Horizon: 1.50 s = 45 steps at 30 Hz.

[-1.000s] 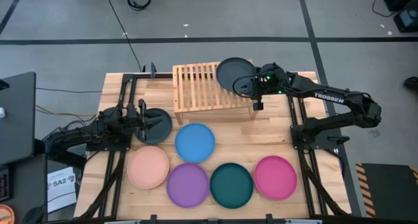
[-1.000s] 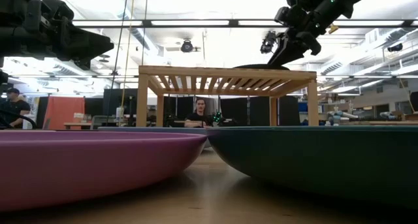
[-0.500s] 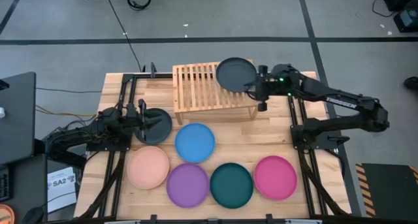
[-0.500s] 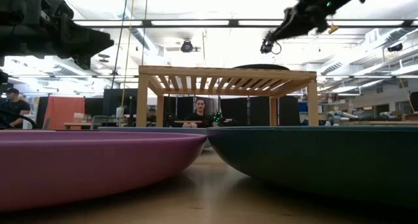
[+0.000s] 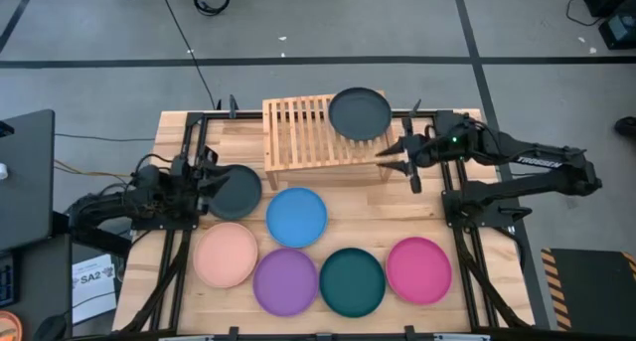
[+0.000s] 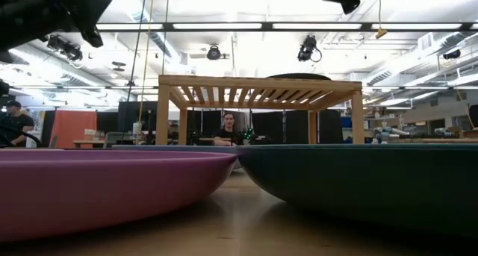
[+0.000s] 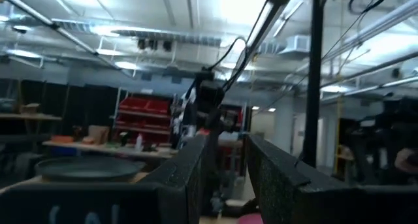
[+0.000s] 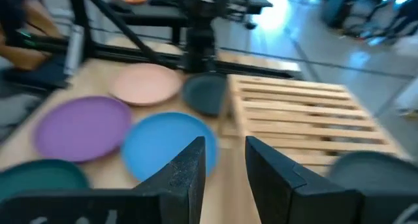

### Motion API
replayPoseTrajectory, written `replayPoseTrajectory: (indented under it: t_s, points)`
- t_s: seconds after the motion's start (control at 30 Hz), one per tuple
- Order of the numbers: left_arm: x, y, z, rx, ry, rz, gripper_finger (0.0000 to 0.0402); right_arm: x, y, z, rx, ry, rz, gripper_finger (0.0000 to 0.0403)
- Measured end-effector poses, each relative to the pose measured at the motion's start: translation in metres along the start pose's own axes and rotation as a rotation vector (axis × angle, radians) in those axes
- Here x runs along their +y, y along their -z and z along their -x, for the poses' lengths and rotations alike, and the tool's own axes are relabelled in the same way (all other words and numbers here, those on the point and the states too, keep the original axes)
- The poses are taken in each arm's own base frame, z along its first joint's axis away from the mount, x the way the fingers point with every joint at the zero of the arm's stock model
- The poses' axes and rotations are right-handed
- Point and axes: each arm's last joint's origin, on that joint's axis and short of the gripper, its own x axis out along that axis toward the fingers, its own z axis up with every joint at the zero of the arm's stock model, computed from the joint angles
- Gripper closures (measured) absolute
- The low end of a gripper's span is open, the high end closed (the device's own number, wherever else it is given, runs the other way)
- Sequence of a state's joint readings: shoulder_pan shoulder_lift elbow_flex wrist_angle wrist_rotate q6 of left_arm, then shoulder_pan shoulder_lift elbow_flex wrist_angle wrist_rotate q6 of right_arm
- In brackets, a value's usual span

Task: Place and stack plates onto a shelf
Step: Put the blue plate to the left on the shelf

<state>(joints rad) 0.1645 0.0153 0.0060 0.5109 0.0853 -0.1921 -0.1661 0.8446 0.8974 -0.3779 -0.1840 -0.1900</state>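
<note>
One charcoal plate lies flat on the shelf, at the rack's right end in the upper middle of the high view, its edge overhanging the slats a little. The right gripper hangs just right of the shelf's front corner, apart from that plate, its fingers spread and holding nothing.

Six plates are on the table. A second charcoal plate sits left of centre, touching or nearly touching the left gripper; those fingers are partly open, and the wrist camera shows two dark fingers side by side with a gap. Below lie the blue plate, peach plate, purple plate, dark teal plate and magenta plate, close together in the lower middle.

Judging by this layout, the next step is fetching another plate for the shelf. To do it well, pinch the rim firmly at one edge, lift clear of the neighbours before travelling, carry it level, and lower it centred on the charcoal plate or on the bare left slats, releasing only once it rests.
</note>
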Motion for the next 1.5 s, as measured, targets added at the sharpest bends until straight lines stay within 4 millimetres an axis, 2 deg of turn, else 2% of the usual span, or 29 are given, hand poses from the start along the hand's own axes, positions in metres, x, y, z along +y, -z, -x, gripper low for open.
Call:
replayPoseTrajectory:
  t_s: [0.2,0.43,0.73,0.9,1.1,1.3,1.5]
  points:
    - [-0.007,-0.003,-0.012,0.062,0.026,0.037,0.0285,0.022,-0.001,-0.009,0.025,-0.092,-0.022,0.0289]
    - [-0.020,-0.007,-0.048,0.223,0.103,0.008,0.0285,0.044,-0.001,-0.017,0.047,-0.188,0.011,0.0289]
    - [-0.050,0.010,-0.107,0.690,0.196,0.020,0.0285,0.057,-0.001,-0.018,0.053,-0.225,0.035,0.0289]
    - [-0.067,0.028,-0.129,0.957,0.228,-0.002,0.0285,0.056,-0.001,-0.018,0.055,-0.200,0.037,0.0288]
    - [-0.082,0.057,-0.140,1.224,0.259,-0.056,0.0285,0.056,0.000,-0.018,0.060,-0.200,0.038,0.0288]
    - [-0.086,0.091,-0.137,1.370,0.275,-0.117,0.0285,0.056,0.001,-0.018,0.072,-0.202,0.040,0.0288]
    - [-0.084,0.115,-0.129,1.501,0.281,-0.168,0.0285,0.056,0.002,-0.018,0.085,-0.203,0.041,0.0288]
